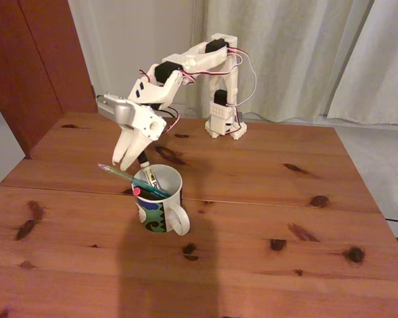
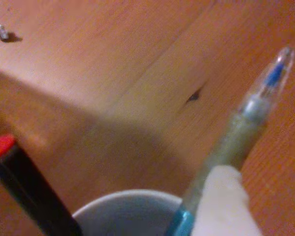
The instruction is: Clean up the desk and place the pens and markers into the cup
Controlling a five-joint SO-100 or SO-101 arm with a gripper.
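cup [image 1: 160, 202] white, blue-green swirl | pen [image 1: 129, 177] teal | desk [image 1: 252, 265] red-brown, knotty

In the wrist view, the white ceramic cup [image 2: 125, 211] is cut off by the bottom edge — likewise the black red-ended pen [image 2: 29, 189] (blurred) — and the translucent teal-green pen [image 2: 246, 128] is partly hidden by a white gripper finger [image 2: 226, 206].

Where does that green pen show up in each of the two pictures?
Fixed view: the green pen lies slanted across the cup, its end sticking out left under the gripper.
Wrist view: the green pen runs from bottom middle up to the right.
Shared landmark: the cup's white rim.
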